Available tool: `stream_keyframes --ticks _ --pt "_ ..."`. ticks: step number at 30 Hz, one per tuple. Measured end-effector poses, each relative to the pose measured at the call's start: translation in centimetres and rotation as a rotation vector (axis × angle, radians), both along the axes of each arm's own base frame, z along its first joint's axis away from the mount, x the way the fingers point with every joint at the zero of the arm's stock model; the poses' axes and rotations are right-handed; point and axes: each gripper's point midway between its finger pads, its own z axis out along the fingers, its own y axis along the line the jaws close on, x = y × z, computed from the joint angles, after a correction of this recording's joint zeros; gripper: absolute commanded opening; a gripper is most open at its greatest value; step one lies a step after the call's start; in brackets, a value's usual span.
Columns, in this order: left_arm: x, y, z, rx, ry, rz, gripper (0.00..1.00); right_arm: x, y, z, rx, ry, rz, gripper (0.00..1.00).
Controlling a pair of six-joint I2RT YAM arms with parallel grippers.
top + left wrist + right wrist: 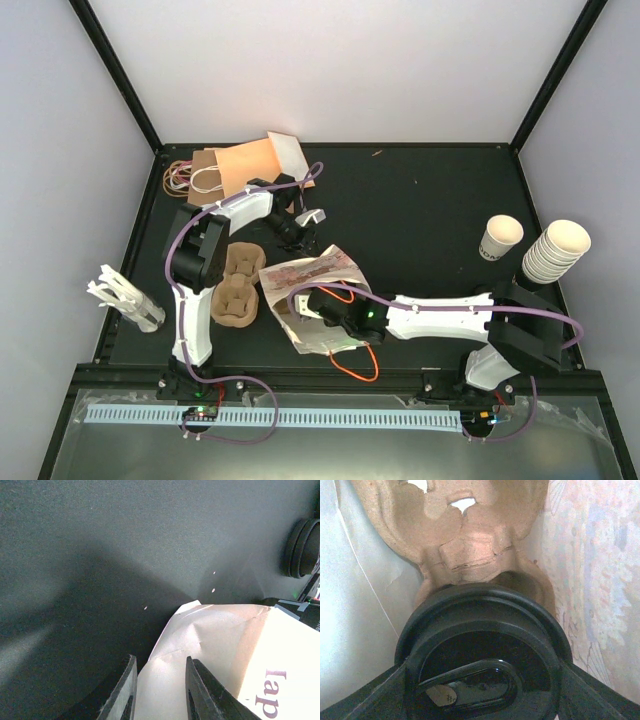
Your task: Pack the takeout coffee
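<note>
Inside, right gripper (480,692) clamped on black-lidded takeout coffee (480,625) above carrier (470,545), left gripper (159,690) open beside paper bag (220,640) edge

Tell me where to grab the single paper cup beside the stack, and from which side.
Take the single paper cup across its side wall just under the rim, probably approaching from the left. It stands upright, mouth open, widening upward, so a high hold should not slip, and the stack of cups stands close on its right.
</note>
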Motion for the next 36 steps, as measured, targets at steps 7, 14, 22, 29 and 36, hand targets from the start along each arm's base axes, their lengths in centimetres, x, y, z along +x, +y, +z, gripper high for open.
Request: stream_keyframes --ticks 7,14,22,29,36 --pt "0.0 0.0 0.0 -0.001 0.000 0.000 0.30 0.1 -0.1 0.1 -0.003 -0.002 -0.004 0.69" --pt "-0.1 -0.2 0.1 -0.011 0.006 -0.001 0.30 0.2 -1.0 0.4 -0.013 0.016 -0.013 0.70" --pt "-0.4 -0.4 0.3 -0.018 0.013 -0.006 0.32 0.1 -1.9 0.7 -0.051 0.039 -0.018 0.83" --pt "-0.4 -0.4 0.3 -0.014 0.022 0.000 0.34 -0.1 -3.1 0.5 -0.093 0.071 -0.032 1.00" --pt "-0.6 -0.3 0.5 -0.009 0.035 0.003 0.38 -0.6 -2.7 1.5 -0.093 0.116 -0.017 1.00"
